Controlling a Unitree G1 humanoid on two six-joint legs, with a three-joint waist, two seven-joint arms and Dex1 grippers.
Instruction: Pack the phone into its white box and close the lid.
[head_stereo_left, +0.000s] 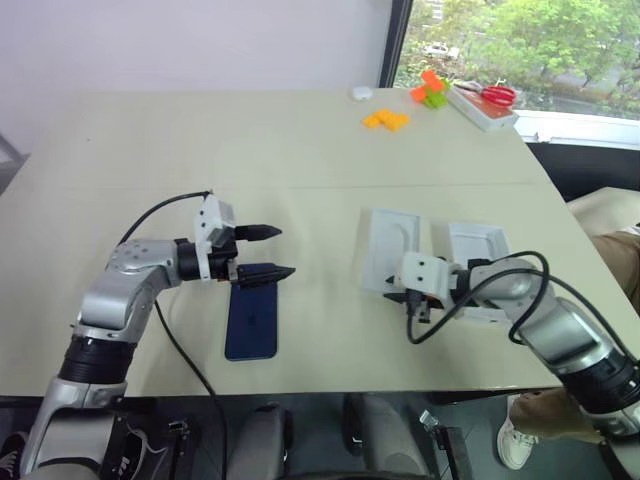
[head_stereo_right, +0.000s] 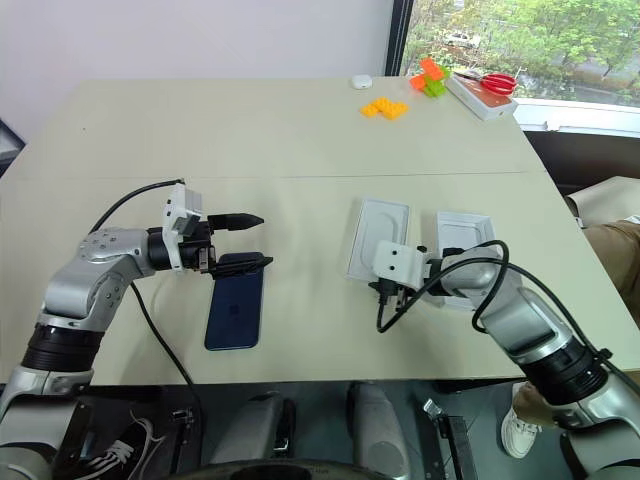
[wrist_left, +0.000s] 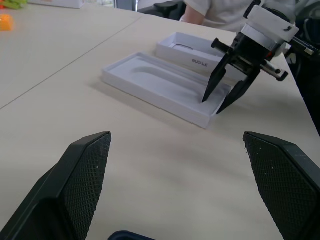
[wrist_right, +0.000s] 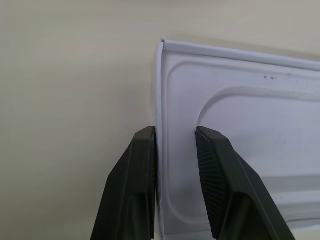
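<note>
The dark navy phone (head_stereo_left: 251, 318) lies flat near the table's front edge. My left gripper (head_stereo_left: 284, 251) hovers open over the phone's far end, fingers wide apart and holding nothing. To its right lies the white box (head_stereo_left: 388, 245), a shallow tray with a rounded recess inside. My right gripper (head_stereo_left: 413, 303) is at the box's near edge. In the right wrist view its fingers (wrist_right: 145, 165) straddle that rim, one outside the wall and one in the recess, closed on the rim strip. The lid (head_stereo_left: 476, 245) lies open side up just right of the box.
At the far right of the table are orange blocks (head_stereo_left: 385, 119), an orange and green piece (head_stereo_left: 430, 90), a white case with red scissors (head_stereo_left: 485, 103) and a small white object (head_stereo_left: 361, 93). A person's leg (head_stereo_left: 612, 250) is beside the table's right edge.
</note>
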